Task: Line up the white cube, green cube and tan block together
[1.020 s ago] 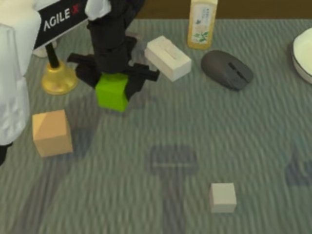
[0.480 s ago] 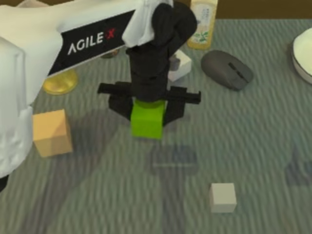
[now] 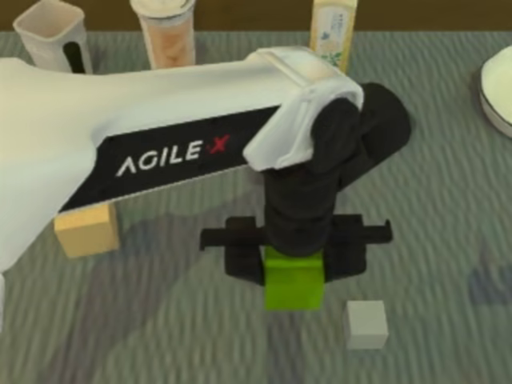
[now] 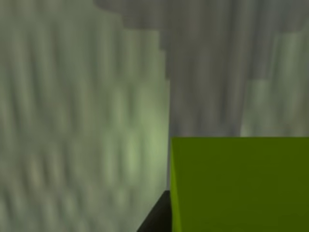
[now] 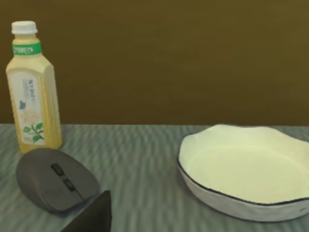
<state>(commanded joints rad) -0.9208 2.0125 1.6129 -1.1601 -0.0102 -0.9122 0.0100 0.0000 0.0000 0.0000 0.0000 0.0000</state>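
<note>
Nearest the table's front edge, the white cube [image 3: 366, 324] sat alone. Just beside it, to its left, my left gripper [image 3: 294, 276] was clamped on the green cube [image 3: 294, 279], having carried it across from left of centre in the last second. I judged that left little but lowering it next to the white cube. The green cube hung roughly square to the table edges, with no long axis to speak of. Farther back at the left, the tan block [image 3: 86, 230] waited, half under my arm. My right gripper was out of view.
</note>
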